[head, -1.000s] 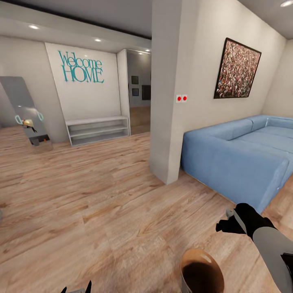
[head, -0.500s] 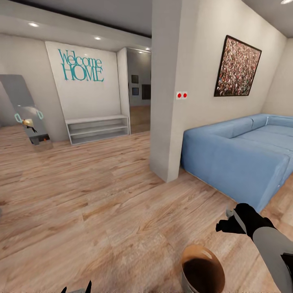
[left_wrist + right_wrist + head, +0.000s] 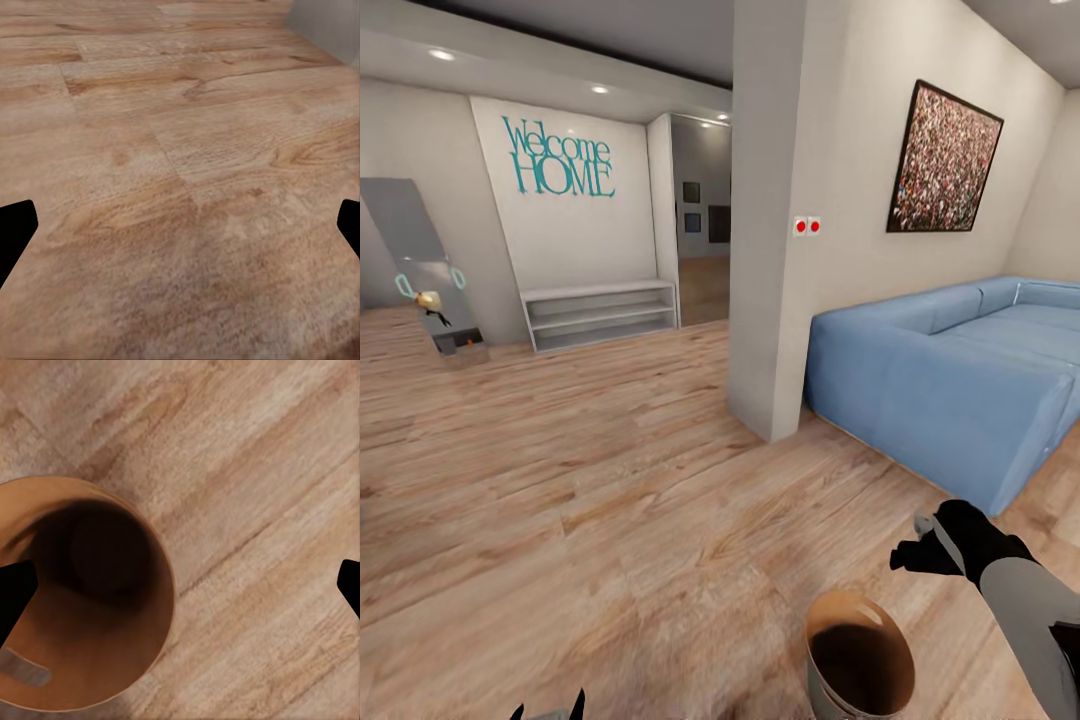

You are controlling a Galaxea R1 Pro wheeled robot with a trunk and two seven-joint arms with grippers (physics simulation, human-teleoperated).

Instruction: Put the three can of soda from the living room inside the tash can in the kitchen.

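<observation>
Place: I stand in a home's living room.
Signs: blue sofa (image 3: 950,375), "Welcome HOME" lettering (image 3: 559,160), framed picture (image 3: 944,162), wood floor (image 3: 610,480).

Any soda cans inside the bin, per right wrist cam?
No. The trash can shows just its bare brown interior, with nothing lying in it.

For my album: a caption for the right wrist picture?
Looking down into an empty brown-lined bin on a wood floor.

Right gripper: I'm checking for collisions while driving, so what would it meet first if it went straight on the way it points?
Probably the wood floor. The right gripper points down, fingers open and empty, with the trash can rim just off-centre; depth is unclear.
</observation>
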